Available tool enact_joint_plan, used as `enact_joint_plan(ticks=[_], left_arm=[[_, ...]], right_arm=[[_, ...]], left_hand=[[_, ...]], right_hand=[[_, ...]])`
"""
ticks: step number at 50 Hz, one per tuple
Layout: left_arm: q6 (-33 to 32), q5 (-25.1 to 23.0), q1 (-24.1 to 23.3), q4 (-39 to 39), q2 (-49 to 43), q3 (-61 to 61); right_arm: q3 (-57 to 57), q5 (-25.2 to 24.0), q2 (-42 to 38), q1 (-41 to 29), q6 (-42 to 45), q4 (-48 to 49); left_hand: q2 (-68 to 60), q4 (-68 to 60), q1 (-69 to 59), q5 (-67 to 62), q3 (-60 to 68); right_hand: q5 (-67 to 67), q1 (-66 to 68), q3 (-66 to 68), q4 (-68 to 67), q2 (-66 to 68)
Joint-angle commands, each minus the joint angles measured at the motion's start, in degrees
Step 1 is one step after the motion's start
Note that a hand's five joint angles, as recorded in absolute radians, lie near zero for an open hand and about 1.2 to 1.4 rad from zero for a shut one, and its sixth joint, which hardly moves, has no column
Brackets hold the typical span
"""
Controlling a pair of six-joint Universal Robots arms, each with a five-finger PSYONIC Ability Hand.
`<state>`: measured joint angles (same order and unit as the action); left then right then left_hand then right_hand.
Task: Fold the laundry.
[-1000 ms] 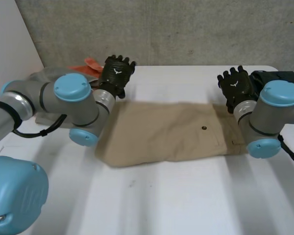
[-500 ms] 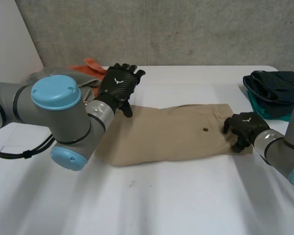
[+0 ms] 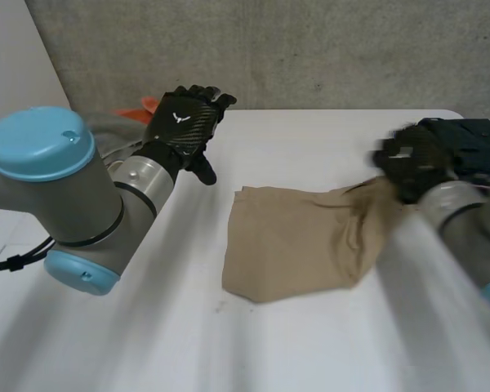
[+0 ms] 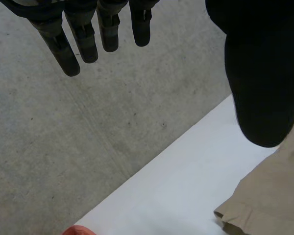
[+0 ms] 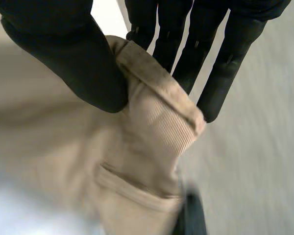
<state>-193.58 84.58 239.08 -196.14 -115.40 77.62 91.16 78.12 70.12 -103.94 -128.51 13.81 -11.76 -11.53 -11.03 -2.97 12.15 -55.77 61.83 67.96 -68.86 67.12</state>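
Presently pinching shorts (image 3: 302, 245) in right hand (image 3: 415, 163) over white table (image 3: 310, 343), holding left hand (image 3: 184, 126) spread wide and empty, facing grey concrete wall (image 3: 310, 49)

White table (image 3: 310, 343); grey concrete wall (image 3: 310, 49) behind.

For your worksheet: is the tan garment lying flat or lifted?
Partly lifted: right hand pinches one end of the garment; the rest lies on the table.

Bright, soft, even light falls across the white table (image 3: 310, 135) and cloth (image 3: 302, 245).
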Motion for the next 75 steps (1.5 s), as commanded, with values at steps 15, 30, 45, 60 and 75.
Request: enact_joint_plan(ticks=[15, 30, 45, 60, 75], left_arm=[[3.9, 1.3, 3.2, -1.4, 6.1, 6.7], [7.6, 3.7, -9.0, 2.2, -3.5, -7.4], [5.4, 17.1, -12.1, 14.8, -18.7, -15.2], [0.3, 16.6, -9.9, 17.4, -18.9, -12.7], [1.7, -1.4, -7.4, 17.2, -3.6, -15.4]], right_arm=[[-1.9, -16.0, -5.8, -20.7, -14.4, 4.4], [-5.2, -7.5, 4.8, -4.8, -48.8, -10.9], [-19.6, -6.9, -17.4, -5.3, -39.5, -21.1], [-20.8, -3.1, -19.4, -6.8, -30.0, -21.1], [0.3, 4.5, 1.4, -10.3, -29.5, -7.2]], left_hand=[[1.6, 1.3, 0.8, 2.8, -1.9], [-0.8, -1.0, -1.5, 0.4, 0.4], [-0.6, -0.9, -1.4, 0.6, 0.3], [-0.8, -1.0, -1.5, 0.4, 0.4], [-0.3, -0.5, -1.0, 0.9, -0.1]], right_hand=[[55.8, -51.8, -58.0, 58.9, -57.1], [55.8, -51.8, -58.0, 58.9, -57.1], [55.8, -51.8, -58.0, 58.9, -57.1], [55.8, -51.8, -58.0, 58.9, -57.1], [55.8, -51.8, -58.0, 58.9, -57.1]])
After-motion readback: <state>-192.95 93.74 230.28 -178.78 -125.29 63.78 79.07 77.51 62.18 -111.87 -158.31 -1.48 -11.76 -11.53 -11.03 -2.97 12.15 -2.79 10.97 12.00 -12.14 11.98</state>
